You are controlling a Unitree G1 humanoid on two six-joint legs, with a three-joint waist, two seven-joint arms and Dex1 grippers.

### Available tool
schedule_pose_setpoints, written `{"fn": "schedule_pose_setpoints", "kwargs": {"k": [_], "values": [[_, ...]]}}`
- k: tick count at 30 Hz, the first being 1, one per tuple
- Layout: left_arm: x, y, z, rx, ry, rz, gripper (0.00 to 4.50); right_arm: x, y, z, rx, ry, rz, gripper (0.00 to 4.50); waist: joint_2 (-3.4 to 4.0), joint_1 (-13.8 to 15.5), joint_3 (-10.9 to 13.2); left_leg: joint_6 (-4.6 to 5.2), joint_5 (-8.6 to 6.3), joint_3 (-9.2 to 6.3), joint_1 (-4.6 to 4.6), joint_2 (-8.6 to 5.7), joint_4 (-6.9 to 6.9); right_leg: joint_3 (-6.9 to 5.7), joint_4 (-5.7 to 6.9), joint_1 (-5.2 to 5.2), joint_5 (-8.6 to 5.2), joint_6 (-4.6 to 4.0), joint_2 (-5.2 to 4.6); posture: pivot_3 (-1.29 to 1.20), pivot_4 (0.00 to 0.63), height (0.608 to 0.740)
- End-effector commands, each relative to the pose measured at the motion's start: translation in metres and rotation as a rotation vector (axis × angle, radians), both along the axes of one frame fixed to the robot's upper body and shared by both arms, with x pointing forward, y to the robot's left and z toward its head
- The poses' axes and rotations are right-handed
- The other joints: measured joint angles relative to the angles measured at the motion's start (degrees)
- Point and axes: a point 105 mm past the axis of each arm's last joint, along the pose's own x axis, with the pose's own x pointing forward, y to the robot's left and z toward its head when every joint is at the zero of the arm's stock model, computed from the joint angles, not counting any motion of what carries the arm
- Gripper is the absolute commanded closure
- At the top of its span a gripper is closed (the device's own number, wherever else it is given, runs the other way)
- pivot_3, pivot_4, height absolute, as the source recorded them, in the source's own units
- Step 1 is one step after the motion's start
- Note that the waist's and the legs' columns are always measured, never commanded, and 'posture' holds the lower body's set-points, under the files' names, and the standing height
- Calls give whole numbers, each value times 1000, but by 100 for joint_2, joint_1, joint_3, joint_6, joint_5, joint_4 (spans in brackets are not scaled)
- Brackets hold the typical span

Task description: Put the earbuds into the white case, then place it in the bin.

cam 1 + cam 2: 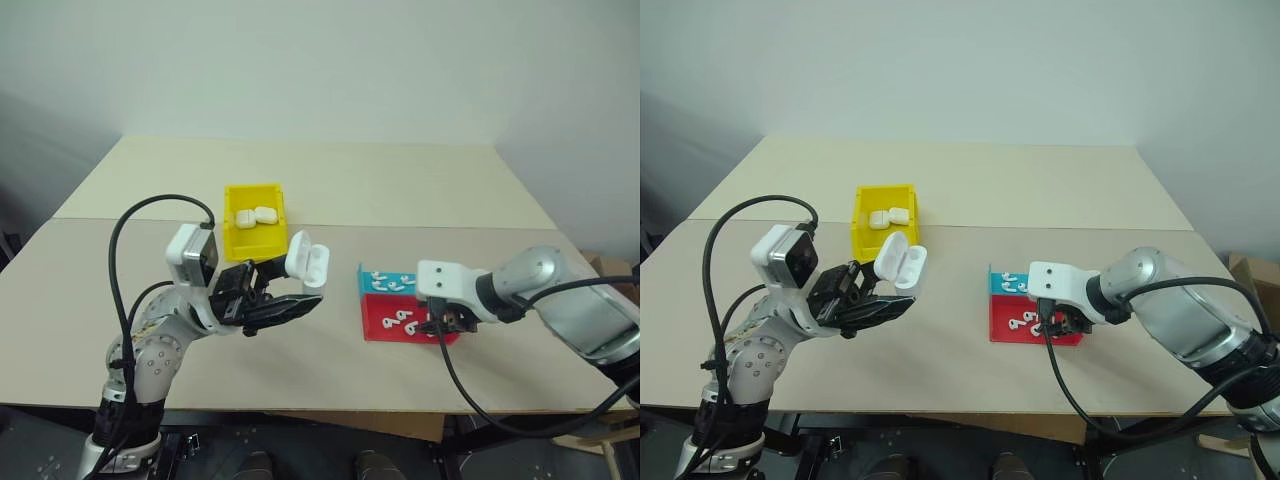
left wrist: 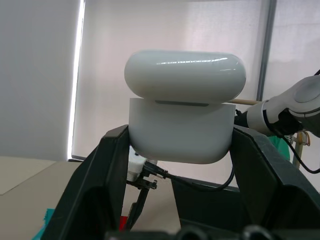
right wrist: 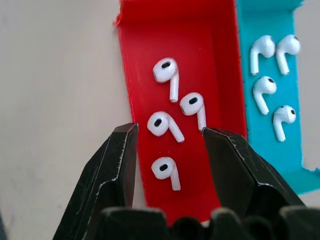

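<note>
— Earbuds (image 3: 165, 125), where are they?

— I count four in the red tray (image 3: 135, 75) and four more in the blue tray (image 3: 295, 165) touching it, both trays toward the right part of the table (image 1: 330, 180), nearer its front edge than its back.

— And your right gripper (image 3: 169, 135)?

— I have it over the red tray, fingers spread, with one earbud between the tips and nothing pinched.

— The white case (image 1: 307, 262)?

— My left gripper (image 2: 180, 150) holds it above the table's left half, fingers pressed on its two sides, lid flipped up.

— The bin (image 1: 234, 243)?

— Yellow, near the table's middle, just behind the held case. I see two more white cases (image 1: 257, 216) lying in it.
</note>
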Motion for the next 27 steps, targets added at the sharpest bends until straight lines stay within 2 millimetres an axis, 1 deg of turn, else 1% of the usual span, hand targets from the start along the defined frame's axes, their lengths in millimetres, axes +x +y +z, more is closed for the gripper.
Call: {"fn": "schedule_pose_setpoints", "kwargs": {"k": [1, 7, 14, 18, 21, 24, 27], "values": [[-6, 3, 9, -22, -49, 22, 1746, 9, 0, 2, -58, -69, 129, 1984, 0, -3, 0, 0, 0, 0, 0, -1, 1, 0, 1, -1, 0, 0, 0, 0, 150, 740], [-7, 7, 7, -7, -54, 47, 1746, 20, -5, -1, -150, -98, 298, 1984, 1, -5, 0, 0, 0, 1, 1, -1, 1, 0, 2, 1, 0, 0, 0, 0, 150, 740], [-10, 5, 10, -8, -63, 77, 1746, 26, -3, -6, -203, -56, 434, 1984, 1, -1, 0, 0, 0, 1, 4, 0, 1, 0, 5, 4, 1, 0, 0, 0, 150, 740], [-12, 4, 12, -7, -64, 96, 1746, 28, -2, -8, -218, -45, 472, 1984, 1, 17, 1, 0, 0, 1, 4, 0, 1, -1, 6, 5, 1, -1, 0, 0, 150, 740], [-15, 4, 13, -8, -61, 112, 1746, 28, -1, -9, -228, -39, 499, 2591, 1, 20, 1, 0, 0, 1, 5, 0, 1, 0, 6, 5, 1, -1, 0, 0, 150, 740], [-16, 4, 14, -8, -59, 122, 1746, 29, -1, -10, -230, -38, 504, 3565, 1, 17, 1, 0, 0, 1, 6, 0, 1, 0, 7, 5, 1, -1, 0, 0, 150, 740], [-18, 4, 16, -8, -58, 128, 1746, 30, 0, -10, -224, -46, 499, 3565, 1, 22, 1, 0, 0, 1, 7, -1, 1, 0, 9, 6, 2, -2, 0, 0, 150, 740]]}}
